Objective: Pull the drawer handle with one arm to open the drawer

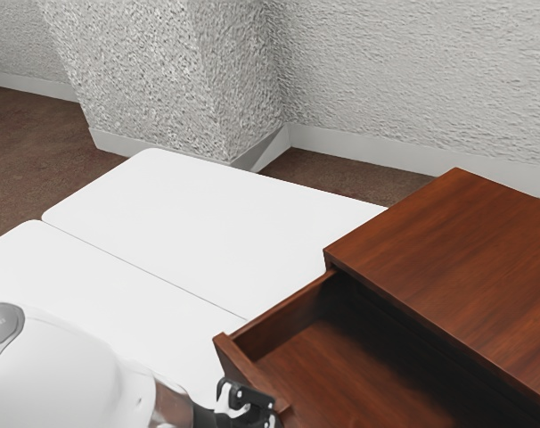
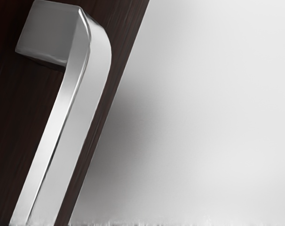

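A dark red-brown wooden cabinet stands at the exterior view's right. Its drawer is pulled well out toward the lower left, and its bare inside floor shows. My arm comes in at the lower left corner, and the black gripper sits low against the outer face of the drawer front, cut off by the picture's lower edge. In the wrist view a brushed silver handle runs very close under my hand. It is mounted on the dark wooden drawer front.
A white tabletop of two panels with a seam between them spreads left of the cabinet; it appears beside the drawer front in the wrist view as a white surface. Rough white walls and a brown floor lie behind.
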